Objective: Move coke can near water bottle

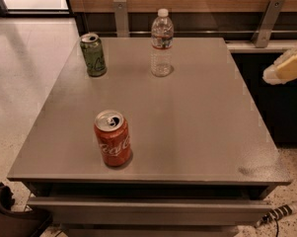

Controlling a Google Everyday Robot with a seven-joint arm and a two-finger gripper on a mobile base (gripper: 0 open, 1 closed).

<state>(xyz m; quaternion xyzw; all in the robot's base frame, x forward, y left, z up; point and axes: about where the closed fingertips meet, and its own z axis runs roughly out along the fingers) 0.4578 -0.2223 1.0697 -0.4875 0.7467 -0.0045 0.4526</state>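
Observation:
The red coke can [112, 138] stands upright near the front left of the grey table [197, 132], with its silver top opened. The clear water bottle [162, 43], with a white cap and a red-and-white label band, stands upright at the back middle of the table. My gripper [286, 65] shows as a pale yellow-white shape at the right edge of the view. It is raised beyond the table's right side, far from the can and the bottle, and holds nothing that I can see.
A green can [93, 55] stands upright at the back left of the table, left of the bottle. A wooden wall with metal brackets [121, 16] runs behind. A dark object [10, 216] sits on the floor at the front left.

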